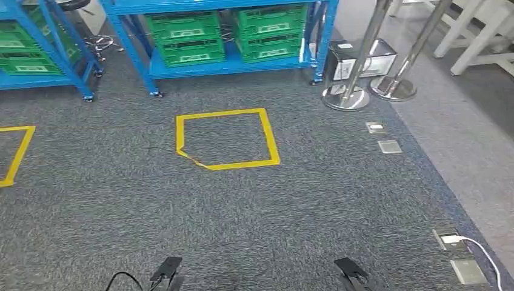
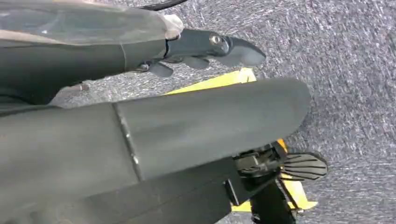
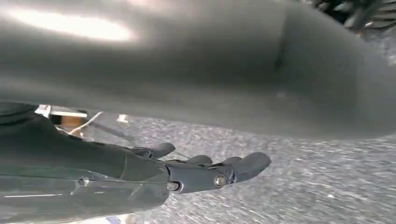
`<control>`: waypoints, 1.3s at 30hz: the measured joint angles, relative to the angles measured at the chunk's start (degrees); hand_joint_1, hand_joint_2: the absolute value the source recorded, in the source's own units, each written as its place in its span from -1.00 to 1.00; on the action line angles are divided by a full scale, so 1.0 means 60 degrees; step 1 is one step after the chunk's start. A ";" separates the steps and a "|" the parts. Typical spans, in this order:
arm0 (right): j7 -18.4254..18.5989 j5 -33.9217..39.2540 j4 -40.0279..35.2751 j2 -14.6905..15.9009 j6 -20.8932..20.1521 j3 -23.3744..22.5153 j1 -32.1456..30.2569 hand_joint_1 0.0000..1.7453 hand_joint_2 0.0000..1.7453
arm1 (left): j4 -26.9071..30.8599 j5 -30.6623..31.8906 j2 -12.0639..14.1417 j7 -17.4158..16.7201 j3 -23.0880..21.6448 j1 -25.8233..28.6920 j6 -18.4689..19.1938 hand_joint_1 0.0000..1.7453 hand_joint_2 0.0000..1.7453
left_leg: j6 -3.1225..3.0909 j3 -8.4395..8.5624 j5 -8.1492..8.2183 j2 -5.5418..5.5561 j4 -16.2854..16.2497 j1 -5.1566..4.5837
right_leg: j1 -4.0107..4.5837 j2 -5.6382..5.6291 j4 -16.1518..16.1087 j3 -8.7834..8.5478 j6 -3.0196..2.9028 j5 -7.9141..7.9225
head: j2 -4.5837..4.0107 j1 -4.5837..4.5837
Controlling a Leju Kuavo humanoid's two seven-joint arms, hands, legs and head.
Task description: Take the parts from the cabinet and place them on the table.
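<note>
Both hands hang over grey carpet holding nothing: left hand (image 2: 205,49) and right hand (image 3: 205,172), fingers loosely extended and apart. Ahead of them lies a yellow tape square (image 1: 225,138); beyond it, the blue cabinet (image 1: 230,63) holds green crates (image 1: 185,37), long sides facing the robot.

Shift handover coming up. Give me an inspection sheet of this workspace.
Surface: grey carpet floor with a yellow tape square, its tape torn at one corner.
Job's things: green crates on the blue rack; parts not discernible.
Clutter: nothing seen.
Robot hands: left robot hand and right robot hand hang empty, fingers extended.
Cables: white cable plugged into a floor socket.
Surroundings: metal stanchion bases, white furniture legs.
</note>
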State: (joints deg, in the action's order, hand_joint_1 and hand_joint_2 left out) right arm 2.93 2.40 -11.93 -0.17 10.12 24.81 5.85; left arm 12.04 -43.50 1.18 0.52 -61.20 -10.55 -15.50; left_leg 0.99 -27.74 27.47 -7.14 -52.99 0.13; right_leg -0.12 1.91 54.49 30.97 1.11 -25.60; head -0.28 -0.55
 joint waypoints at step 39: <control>-0.0073 0.0000 0.0004 -0.0036 -0.0110 0.0321 0.0084 -1.00 -1.00 | 0.0000 0.0033 0.0044 -0.0219 0.0000 -0.0002 -0.0015 -1.00 -1.00 | -0.0287 -0.0296 -0.0260 0.1026 -0.0012 0.0040 | -0.0068 -0.0291 -0.0022 -0.0109 0.0057 -0.0076 | 0.0000 -0.0120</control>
State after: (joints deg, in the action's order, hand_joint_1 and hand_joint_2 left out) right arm 2.49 2.40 -11.91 -0.39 9.46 26.73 6.36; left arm 12.04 -43.30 1.44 -0.79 -61.20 -10.56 -15.59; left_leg -0.73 -29.52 25.91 -0.98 -53.06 0.37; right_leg -0.53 0.17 54.35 30.32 1.45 -26.06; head -0.28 -1.27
